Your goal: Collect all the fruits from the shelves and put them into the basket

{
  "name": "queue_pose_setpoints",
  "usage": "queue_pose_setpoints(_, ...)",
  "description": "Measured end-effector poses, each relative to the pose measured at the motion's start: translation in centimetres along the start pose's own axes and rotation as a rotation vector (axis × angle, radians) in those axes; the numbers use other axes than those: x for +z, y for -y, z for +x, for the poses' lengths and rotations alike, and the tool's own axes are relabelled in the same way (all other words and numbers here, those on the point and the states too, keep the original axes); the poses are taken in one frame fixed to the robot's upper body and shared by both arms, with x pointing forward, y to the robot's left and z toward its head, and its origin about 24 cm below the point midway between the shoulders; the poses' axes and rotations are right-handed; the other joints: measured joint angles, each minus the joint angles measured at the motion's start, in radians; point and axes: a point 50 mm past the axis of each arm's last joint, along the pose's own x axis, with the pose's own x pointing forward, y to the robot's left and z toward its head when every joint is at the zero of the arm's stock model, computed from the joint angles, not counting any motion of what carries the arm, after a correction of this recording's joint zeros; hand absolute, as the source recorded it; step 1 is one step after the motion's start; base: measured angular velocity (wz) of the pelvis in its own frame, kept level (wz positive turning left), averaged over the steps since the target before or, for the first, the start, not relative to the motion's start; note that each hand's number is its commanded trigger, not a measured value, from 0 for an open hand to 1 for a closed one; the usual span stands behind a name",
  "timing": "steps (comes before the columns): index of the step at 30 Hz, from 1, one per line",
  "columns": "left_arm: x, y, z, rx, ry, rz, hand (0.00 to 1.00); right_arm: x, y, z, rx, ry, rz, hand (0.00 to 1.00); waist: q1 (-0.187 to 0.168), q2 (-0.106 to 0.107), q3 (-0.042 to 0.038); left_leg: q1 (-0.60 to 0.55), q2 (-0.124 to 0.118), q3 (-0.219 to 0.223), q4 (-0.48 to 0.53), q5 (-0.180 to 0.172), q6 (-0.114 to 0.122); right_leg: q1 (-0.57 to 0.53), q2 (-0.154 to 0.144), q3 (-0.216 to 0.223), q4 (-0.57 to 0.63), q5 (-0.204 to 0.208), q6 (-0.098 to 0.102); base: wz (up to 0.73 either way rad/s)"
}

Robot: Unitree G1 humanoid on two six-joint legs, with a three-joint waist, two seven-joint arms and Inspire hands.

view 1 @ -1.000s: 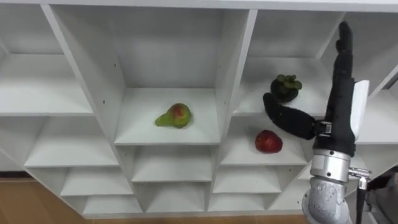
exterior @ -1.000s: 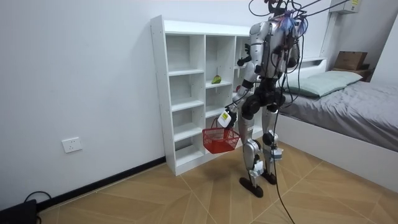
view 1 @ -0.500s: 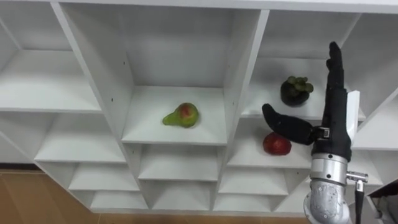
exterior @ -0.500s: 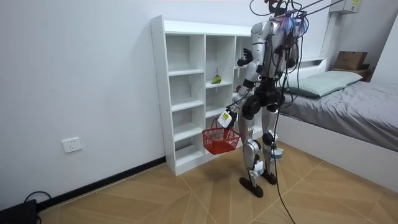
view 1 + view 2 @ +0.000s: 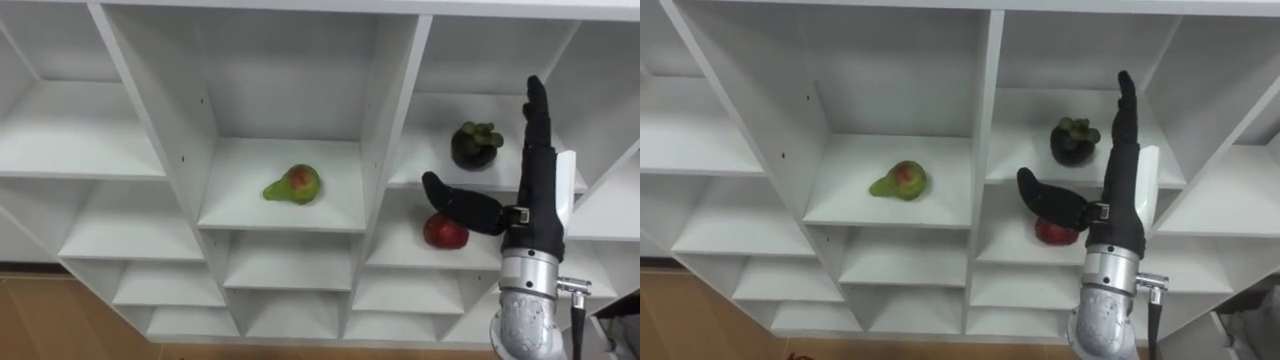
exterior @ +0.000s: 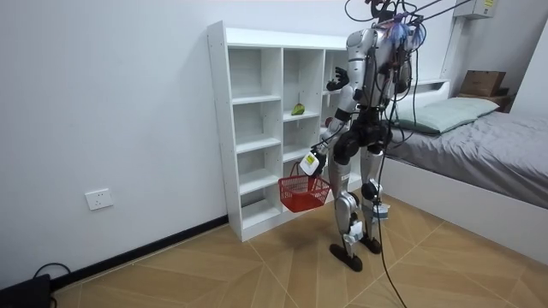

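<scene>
While the robot is standing close before the closet, its right hand (image 5: 540,200) is hovering upright in front of the right-hand column of compartments. Its fingers are reaching straight up and its thumb is sticking out toward the robot's left, so the hand is open and holding nothing. Held this way, it is probably lining up with the fruit behind it rather than closing on any. Just left of the fingers, the dark purple round fruit with a green leafy cap (image 5: 475,146) is sitting on the upper shelf of that column, apart from the hand. Under the thumb, the round red fruit (image 5: 443,232) is lying on the shelf below; the thumb is covering its top, so I cannot tell whether the two are touching. One column further left, the green pear with a red blush (image 5: 293,186) is lying on its side, alone in its compartment and well apart from the hand. All three are sitting in the white closet of open compartments (image 5: 385,120), none collected yet. Down at the robot's side in the room view, the left hand (image 6: 312,162) is carrying the red mesh basket (image 6: 304,194) by its handle, apparently curled round it, low and ready to receive fruit. Whether anything is lying in the basket is too small to make out, and the closet's rightmost compartments are running off the eye views' edge.
</scene>
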Motion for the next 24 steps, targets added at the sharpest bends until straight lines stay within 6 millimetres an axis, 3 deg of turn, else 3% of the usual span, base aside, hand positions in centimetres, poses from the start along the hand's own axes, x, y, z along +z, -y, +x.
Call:
queue_pose_setpoints(6,-0.6,-0.1,-0.2,0.001,-0.014,0.012,1.00,0.1,0.1,0.3,-0.021,-0.011,0.030,0.00,0.000,0.004,0.0038,0.003,0.001,0.000,0.000,0.000,0.000,0.003,0.000,0.000,0.000,0.000,0.000,0.00)
queue_pose_setpoints(24,-2.0,0.0,-0.5,-0.011,-0.103,0.090,1.00,0.4,0.1,1.7,-0.021,-0.033,0.066,0.00,0.006,-0.003,0.0047,0.016,0.001,-0.002,-0.006,0.000,0.000,0.014,0.001,-0.001,-0.001,0.000,0.000,0.00)
